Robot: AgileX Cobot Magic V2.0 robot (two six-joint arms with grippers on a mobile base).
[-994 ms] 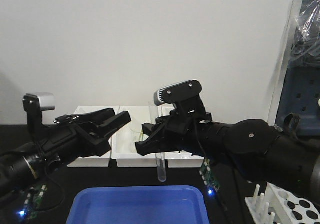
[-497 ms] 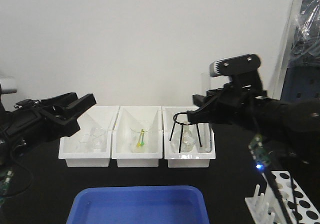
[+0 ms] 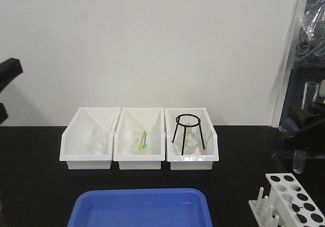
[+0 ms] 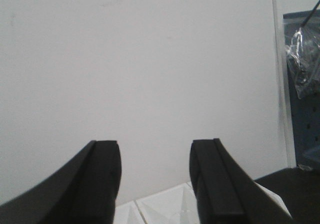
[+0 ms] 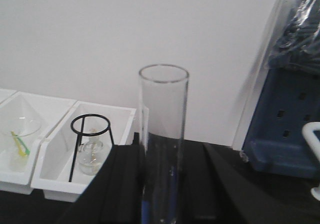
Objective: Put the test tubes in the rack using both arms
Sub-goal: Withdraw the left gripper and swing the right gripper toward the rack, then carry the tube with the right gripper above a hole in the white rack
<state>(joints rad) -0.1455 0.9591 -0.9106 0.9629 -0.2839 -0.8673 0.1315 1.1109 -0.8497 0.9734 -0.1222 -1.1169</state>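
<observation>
We've got the right gripper [image 5: 162, 194] clamped on a test tube [image 5: 163, 114], holding it upright over the right side of the counter [image 3: 40, 186], its rounded bottom hanging just above the far end of the white rack [image 3: 287, 199] in the front view. Over on the left gripper [image 4: 155, 184], the jaws stand wide apart and empty, aimed up at the bare wall [image 4: 150, 58] above the white bins [image 4: 165, 209].

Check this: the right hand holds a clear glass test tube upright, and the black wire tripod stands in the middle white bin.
Wrong bin. The front-facing view shows the black wire tripod standing in the right-end white plastic bin, not the middle one. The right hand does hold the clear glass test tube upright.
</observation>
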